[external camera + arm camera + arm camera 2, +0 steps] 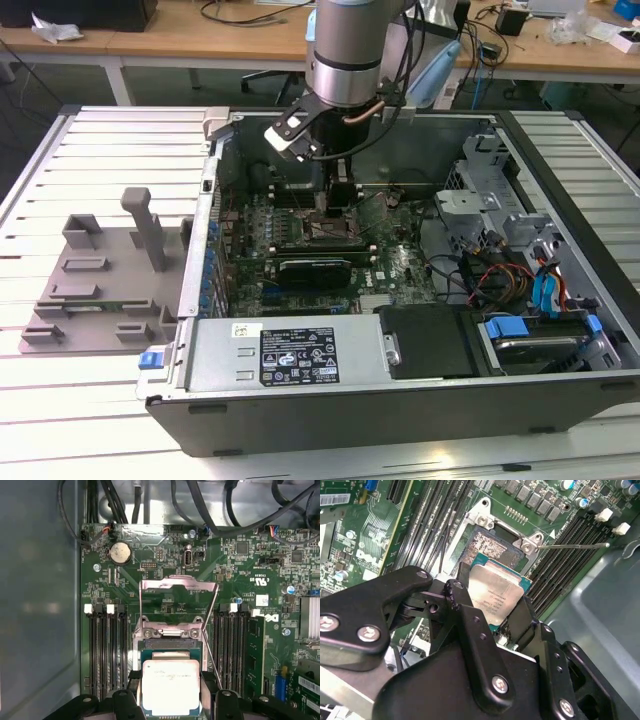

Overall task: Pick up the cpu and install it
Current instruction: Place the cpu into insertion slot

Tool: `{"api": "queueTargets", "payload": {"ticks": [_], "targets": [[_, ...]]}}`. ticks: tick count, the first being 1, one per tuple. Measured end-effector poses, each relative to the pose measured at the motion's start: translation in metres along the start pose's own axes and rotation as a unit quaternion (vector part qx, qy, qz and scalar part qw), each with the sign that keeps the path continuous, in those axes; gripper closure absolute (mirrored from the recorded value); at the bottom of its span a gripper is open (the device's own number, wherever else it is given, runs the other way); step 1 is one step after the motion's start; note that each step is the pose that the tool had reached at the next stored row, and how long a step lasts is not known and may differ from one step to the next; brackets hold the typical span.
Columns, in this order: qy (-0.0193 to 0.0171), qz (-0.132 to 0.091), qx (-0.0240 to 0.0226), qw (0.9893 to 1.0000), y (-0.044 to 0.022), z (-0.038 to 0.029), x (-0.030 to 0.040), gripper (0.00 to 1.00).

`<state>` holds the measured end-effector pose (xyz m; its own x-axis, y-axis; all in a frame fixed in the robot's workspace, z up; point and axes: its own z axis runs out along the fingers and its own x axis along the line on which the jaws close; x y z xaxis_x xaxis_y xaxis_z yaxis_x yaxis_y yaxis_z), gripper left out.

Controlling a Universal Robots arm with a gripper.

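My gripper [492,600] is shut on the cpu [496,591], a flat square chip with a silvery top plate and a thin green rim. Black fingers [461,597] press on two opposite edges. The first wrist view shows the cpu [171,685] between the gripper [171,692] pads, partly over the open socket [170,645]. The socket's bare contact field [487,545] shows beyond the chip, and its metal load plate [179,586] is swung up. In the exterior view the gripper [322,208] reaches down into the computer case, over the motherboard's socket [328,232].
Black memory slots [107,650] flank the socket on both sides [232,645]. A thin lever [572,545] sticks out beside the socket. Case walls [210,200], cables [495,275] and a black card [315,268] surround it. A grey plastic tray [100,285] lies at the exterior view's left.
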<state>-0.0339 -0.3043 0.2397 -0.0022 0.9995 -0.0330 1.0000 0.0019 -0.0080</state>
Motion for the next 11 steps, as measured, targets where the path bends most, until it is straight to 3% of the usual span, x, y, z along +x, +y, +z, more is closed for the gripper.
{"api": "queueTargets", "payload": {"ticks": [11], "targets": [[0.0, 0.0, 0.0, 1.0, -0.0027, 0.0049, 0.0002, 0.45]]}}
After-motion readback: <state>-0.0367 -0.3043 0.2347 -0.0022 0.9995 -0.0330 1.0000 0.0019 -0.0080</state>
